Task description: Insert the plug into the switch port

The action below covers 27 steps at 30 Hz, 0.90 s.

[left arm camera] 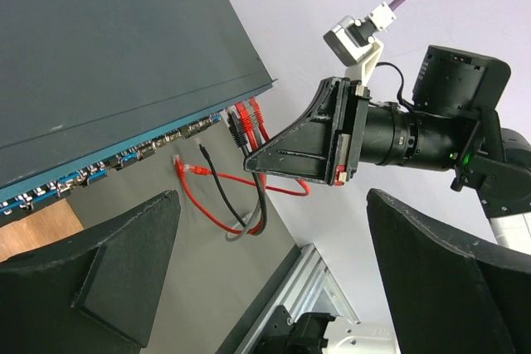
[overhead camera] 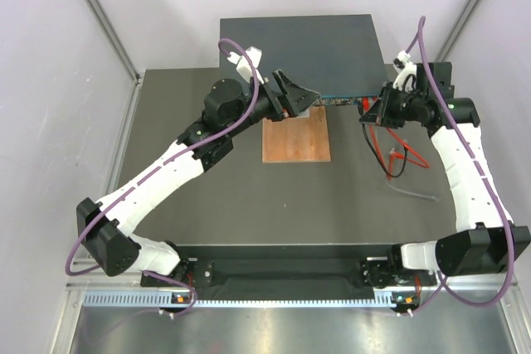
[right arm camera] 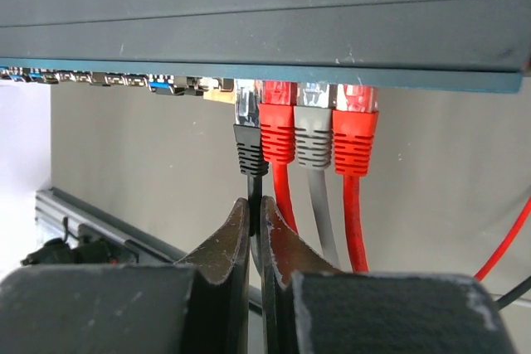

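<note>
The switch (overhead camera: pixel 299 51) is a flat dark box at the back, with its teal port face toward me (right arm camera: pixel 265 76). My right gripper (right arm camera: pixel 255 205) is shut on the black cable (right arm camera: pixel 255 184) just below its black plug (right arm camera: pixel 249 134). The plug's clear tip sits at a port, left of two red plugs and one grey plug, and it stands out slightly further than they do. In the top view the right gripper (overhead camera: pixel 369 113) is at the switch's right front end. My left gripper (overhead camera: pixel 303 97) is open and empty in front of the port face; it also shows in the left wrist view (left arm camera: pixel 272 196).
A brown wooden board (overhead camera: pixel 296 140) lies before the switch under the left gripper. Loose red, black and grey cables (overhead camera: pixel 398 155) lie on the table below the right gripper. A loose red plug (left arm camera: pixel 187 167) lies near the port face.
</note>
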Tool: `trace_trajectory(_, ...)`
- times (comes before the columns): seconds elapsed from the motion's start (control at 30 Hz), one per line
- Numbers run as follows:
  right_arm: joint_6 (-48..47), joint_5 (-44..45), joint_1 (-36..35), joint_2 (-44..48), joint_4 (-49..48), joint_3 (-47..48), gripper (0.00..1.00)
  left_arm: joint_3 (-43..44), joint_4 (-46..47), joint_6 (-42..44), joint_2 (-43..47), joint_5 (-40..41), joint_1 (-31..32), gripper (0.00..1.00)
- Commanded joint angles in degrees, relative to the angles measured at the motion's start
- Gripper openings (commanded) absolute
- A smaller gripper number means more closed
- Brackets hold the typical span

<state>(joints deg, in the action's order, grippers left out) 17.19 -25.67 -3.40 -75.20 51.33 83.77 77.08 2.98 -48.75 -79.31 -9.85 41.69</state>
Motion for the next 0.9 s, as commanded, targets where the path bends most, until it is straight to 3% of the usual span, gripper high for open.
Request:
trace_trajectory(0.0, 1.09, 0.45, 1.38, -1.61, -6.06, 4.82, 0.0, -0.35, 3.78, -0.55, 0.21, -0.88, -0.21, 0.99)
trace_trajectory(0.57, -2.16, -6.67, -0.03, -5.31, -6.34, 10.63, 0.0, -0.09, 3.96, -0.64, -0.5, -0.7, -0.21, 0.99)
trace_trajectory(0.87, -8.04, -4.04, 0.58, -5.31, -0.98, 10.54, 0.0, -0.09, 4.22, -0.82, -0.59, -0.79, -0.29, 0.99)
